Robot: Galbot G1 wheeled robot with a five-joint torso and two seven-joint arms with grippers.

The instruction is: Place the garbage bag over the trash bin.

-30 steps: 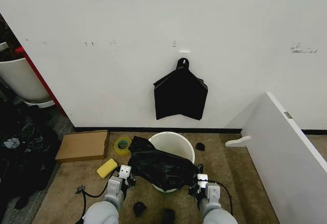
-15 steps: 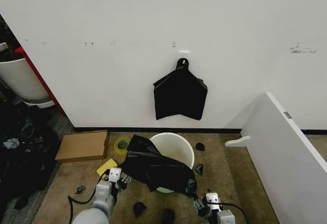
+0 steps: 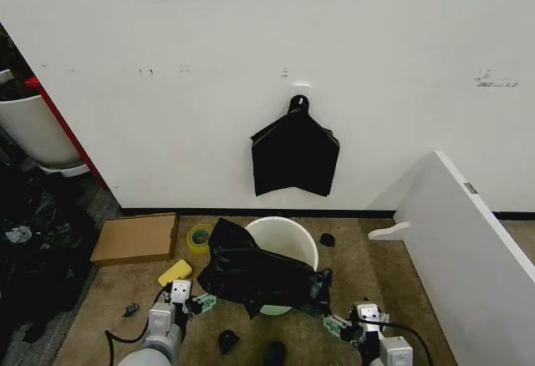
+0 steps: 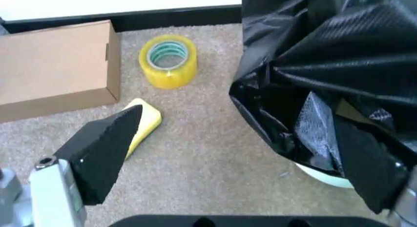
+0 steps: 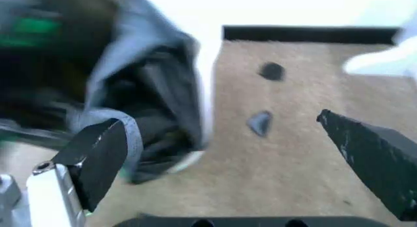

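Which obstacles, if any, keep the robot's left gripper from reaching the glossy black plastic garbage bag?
Probably none: the open left gripper sits beside the glossy black plastic garbage bag, bare carpet between them.

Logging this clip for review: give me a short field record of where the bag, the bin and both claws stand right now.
garbage bag: draped over the near side of the bin's rim, crumpled, far side of the opening uncovered
trash bin: upright on the carpet by the wall
left claw: open, low beside the bag's left edge, apart from it
right claw: open, low beside the bag's right edge, holding nothing
nearby: tape roll, cardboard box, yellow sponge
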